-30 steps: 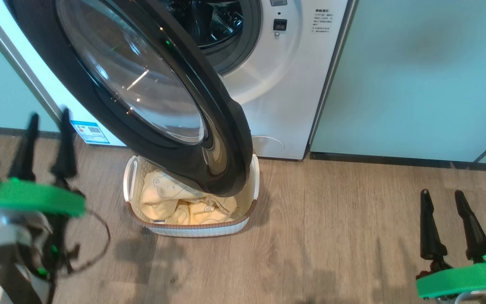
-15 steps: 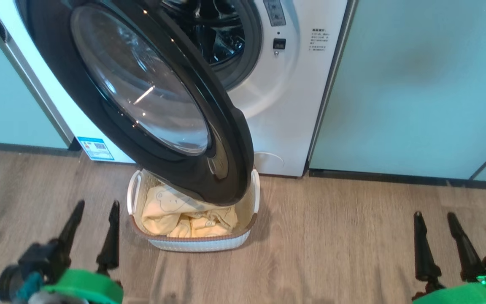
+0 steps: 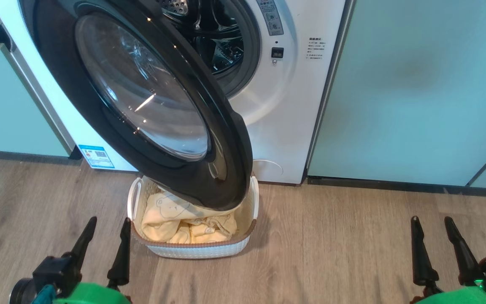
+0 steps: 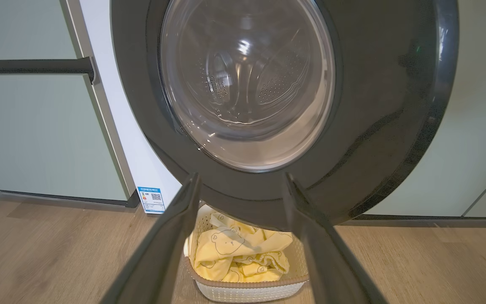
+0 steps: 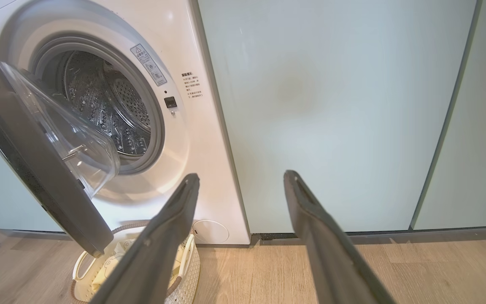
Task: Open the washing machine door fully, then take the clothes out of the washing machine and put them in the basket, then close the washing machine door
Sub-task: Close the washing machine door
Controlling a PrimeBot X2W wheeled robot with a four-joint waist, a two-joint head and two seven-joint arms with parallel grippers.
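The washing machine door (image 3: 141,93) hung open over the basket (image 3: 192,244) holding the clothes (image 3: 171,219). The left claw (image 3: 110,221) and right claw (image 3: 431,220) stood spread, empty.

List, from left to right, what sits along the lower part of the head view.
In order: left hand → basket holding the clothes → right hand.
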